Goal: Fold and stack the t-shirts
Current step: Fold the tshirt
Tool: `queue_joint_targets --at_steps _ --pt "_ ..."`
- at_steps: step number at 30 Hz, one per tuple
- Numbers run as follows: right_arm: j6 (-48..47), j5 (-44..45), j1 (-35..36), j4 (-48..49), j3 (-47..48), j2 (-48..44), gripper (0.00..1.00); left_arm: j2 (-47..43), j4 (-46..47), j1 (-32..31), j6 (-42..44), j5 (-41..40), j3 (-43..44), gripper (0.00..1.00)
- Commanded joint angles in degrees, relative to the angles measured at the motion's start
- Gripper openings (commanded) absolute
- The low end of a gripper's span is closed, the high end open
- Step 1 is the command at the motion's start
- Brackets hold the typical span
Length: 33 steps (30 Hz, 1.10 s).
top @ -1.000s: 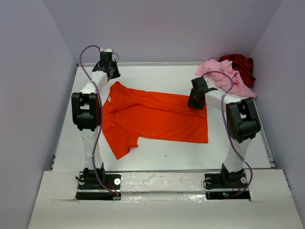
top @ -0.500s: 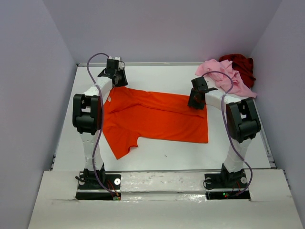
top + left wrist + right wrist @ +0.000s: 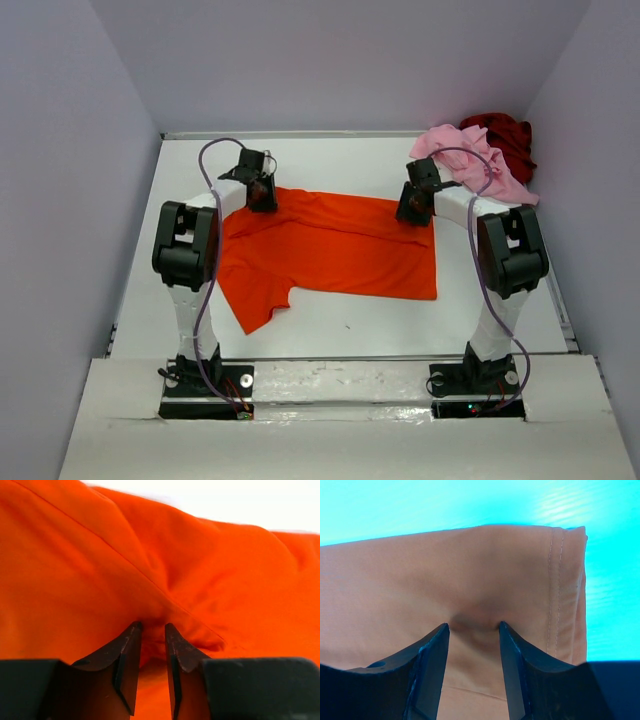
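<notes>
left arm (image 3: 185, 250): elbow raised over the left side of the white worktop (image 3: 350, 320), forearm angled in toward centre, wrist tipped down. The left gripper (image 3: 262, 195) sits on the far-left edge of the bright orange cloth t-shirt (image 3: 330, 250). Its jaws are nearly together, pinching a pucker of orange cloth between the tips, clear in the wrist view.

right arm (image 3: 510, 250): elbow up on the right side, forearm reaching inward. The right gripper (image 3: 414, 205) is down on the shirt's far-right corner beside the stitched hem. Jaws are partly apart, clamped on a fold that bunches between the fingertips.

Orange shirt lies spread across the middle of the worktop, one sleeve pointing near-left. At the far-right corner: light pink cloth t-shirt (image 3: 470, 160) crumpled, with the dark red cloth t-shirt (image 3: 505, 132) bunched behind it, touching.

Delta vs one second ago: the left gripper was near the far-left corner and has swung right and nearer. The shirt's far-left shoulder has stayed where it was. Right arm barely shifted, and the rest of the shirt and the far-right pile are unchanged.
</notes>
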Motion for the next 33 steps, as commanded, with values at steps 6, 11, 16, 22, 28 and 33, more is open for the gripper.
queue_joint_targets --at_steps 6,11,16,22,28,33 --pt "0.74 -1.34 -1.12 0.82 3.15 0.07 0.50 -10.26 2.28 -4.80 -0.87 1.39 -7.29 0.34" --pt "0.82 -1.52 -1.12 0.82 3.24 -0.19 0.50 -14.92 1.93 -5.59 -1.14 2.09 -10.89 0.34" --pt "0.91 -1.61 -1.65 0.82 3.24 -0.81 0.50 -19.84 1.40 -5.59 -0.96 2.00 -15.63 0.34" --pt "0.82 -1.61 -1.65 0.82 2.98 -1.69 0.50 -23.89 2.01 -5.59 -0.70 -0.19 -17.58 0.33" --pt "0.47 -1.17 -1.65 0.73 3.15 -1.78 0.50 -16.17 1.84 -2.87 -1.05 -3.71 -6.70 0.32" --pt "0.56 -1.17 -2.18 0.47 3.59 -0.73 0.50 -8.44 5.18 0.30 -3.50 -4.14 -1.59 0.32"
